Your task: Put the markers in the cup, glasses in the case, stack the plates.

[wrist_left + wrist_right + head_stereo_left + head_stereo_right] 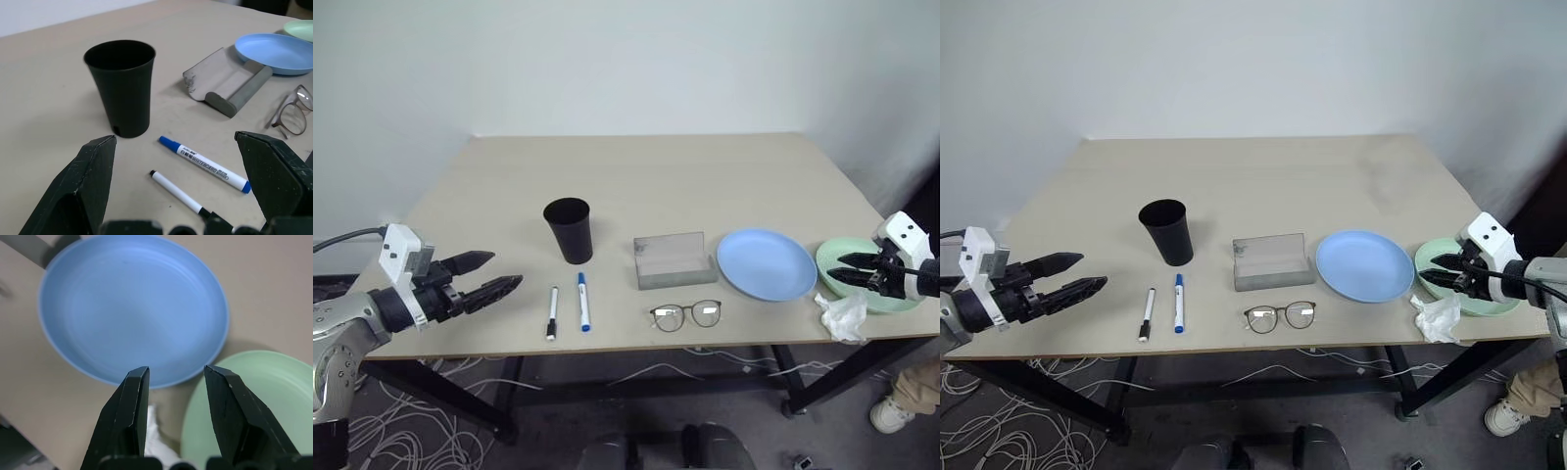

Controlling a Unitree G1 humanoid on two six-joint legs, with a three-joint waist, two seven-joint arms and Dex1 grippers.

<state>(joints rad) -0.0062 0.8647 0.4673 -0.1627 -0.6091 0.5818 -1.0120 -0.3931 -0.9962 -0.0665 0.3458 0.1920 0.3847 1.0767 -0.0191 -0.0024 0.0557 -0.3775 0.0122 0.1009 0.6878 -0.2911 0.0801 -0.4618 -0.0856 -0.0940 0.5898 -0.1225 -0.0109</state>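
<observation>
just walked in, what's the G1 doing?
Tidying a table; nothing is picked up yet. The open left gripper hovers near the two markers lying beside the empty cup. The right gripper, open and empty, is over the green plate next to the blue plate. The glasses lie in front of the open case.

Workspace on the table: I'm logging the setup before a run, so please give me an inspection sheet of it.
Surface: beige table, level.
Job's things: black cup upright; two markers, black-capped and blue-capped, lying side by side in front of it; grey case open; glasses folded in front of the case; blue plate and green plate side by side, unstacked.
Clutter: crumpled white tissue by the green plate.
Grippers: left end effector open, holding nothing; right end effector open over the green plate.
Cables: white cables on the floor.
Surroundings: white wall; a person's shoe.
</observation>
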